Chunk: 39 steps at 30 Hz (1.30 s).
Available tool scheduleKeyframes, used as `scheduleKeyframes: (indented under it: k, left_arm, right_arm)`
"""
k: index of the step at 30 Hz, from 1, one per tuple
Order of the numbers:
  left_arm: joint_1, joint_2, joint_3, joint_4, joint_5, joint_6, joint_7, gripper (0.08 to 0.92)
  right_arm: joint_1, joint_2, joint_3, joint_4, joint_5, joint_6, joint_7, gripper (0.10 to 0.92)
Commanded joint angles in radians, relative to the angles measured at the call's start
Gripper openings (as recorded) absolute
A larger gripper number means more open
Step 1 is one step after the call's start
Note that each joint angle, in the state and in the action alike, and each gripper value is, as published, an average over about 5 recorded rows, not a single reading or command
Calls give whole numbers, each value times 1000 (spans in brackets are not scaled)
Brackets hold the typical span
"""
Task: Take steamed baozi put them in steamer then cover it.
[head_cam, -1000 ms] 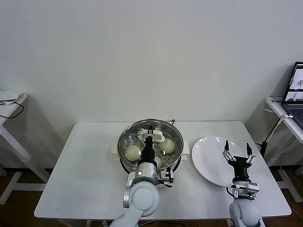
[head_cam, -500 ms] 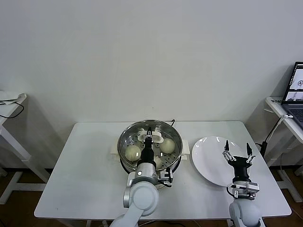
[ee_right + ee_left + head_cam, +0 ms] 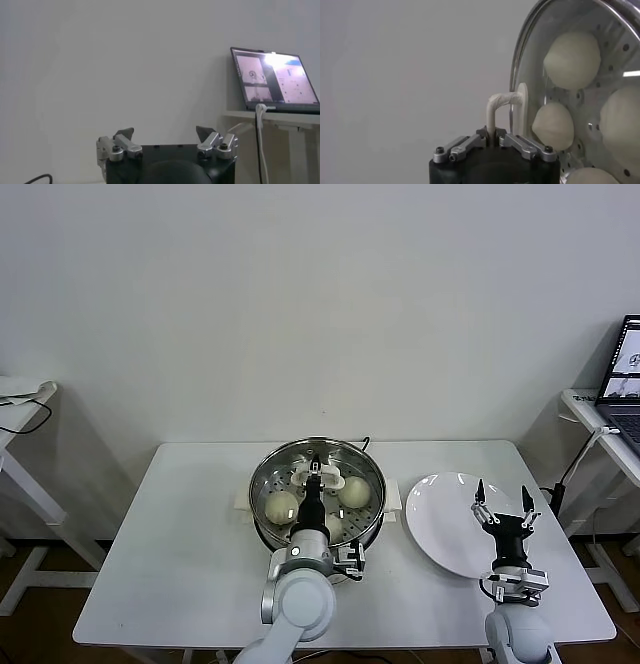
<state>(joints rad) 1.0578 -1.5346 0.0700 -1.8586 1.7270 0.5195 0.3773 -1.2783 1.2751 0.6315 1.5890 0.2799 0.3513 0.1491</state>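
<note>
Standing nearest the robot, the right gripper (image 3: 504,514) waits idle over the near edge of the white plate (image 3: 445,519), its fingers spread as wide as they go and holding nothing; the plate is bare, so none of the buns appear to have been moved there. Just left of it, the left gripper (image 3: 316,471) reaches out over the steamer (image 3: 262,474) in the middle of the table (image 3: 190,524), and its fingers pinch the thin cream loop handle of the lid (image 3: 520,60) — the left wrist view shows them closed tight on that handle, with the glass disc seated over the pot. Through the glass four baozi (image 3: 572,60) sit on the perforated tray, apart from one another; the head view shows two clearly, on either side of the arm. The lid looks laid on the steamer, so the task seems nearly finished, and what remains is letting go and drawing back. The risk lies there: if the fingers part only a little and the arm lifts away, the handle could catch between them and drag the lid off its seat, or tip it against the rim — glass on steel, liable to slide off onto the table. Whether the rim sits evenly all round I cannot tell, since the arm hides the near side. Beyond stand only the wall and, far right, a laptop (image 3: 625,374) on a side desk.
</note>
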Motion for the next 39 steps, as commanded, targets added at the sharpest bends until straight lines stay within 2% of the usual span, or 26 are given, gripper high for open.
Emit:
scheduleKeyframes:
  k: [1,10,15,18,24,29,32,34,37,39]
  left_arm:
    - [4,-3,0,-3,-4,-3,-10,280]
    - [28,14,4,-69,-22,0,-10,539]
    - [53,55,6,-149,-79,12,1,710]
    - [74,87,6,-199,-119,17,5,784]
    - [122,152,-16,-316,-210,16,8,822]
    - [193,245,-95,-441,-497,-50,-5,823]
    - [266,264,-238,-492,-782,-114,-119,823]
    - [308,249,-351,-493,-1011,-192,-255,823]
    - [333,210,-513,-432,-1293,-341,-413,823]
    - [335,203,-607,-372,-1436,-430,-448,823]
  right_arm:
    - [-1,0,0,-1,-1,1,0,823]
    - [0,-4,-1,-1,-2,1,-1,823]
    - [1,-7,-1,4,-1,1,-1,823]
    - [3,-12,0,7,0,1,-1,823]
    - [5,-22,-1,18,-5,-3,2,823]
    - [-8,-31,-16,50,-2,-51,17,823]
    - [-23,-38,-28,90,26,-110,26,823]
    - [-36,-43,-31,115,47,-135,17,823]
    - [-60,-50,-32,152,106,-166,-19,823]
    - [-72,-52,-31,169,156,-184,-37,823]
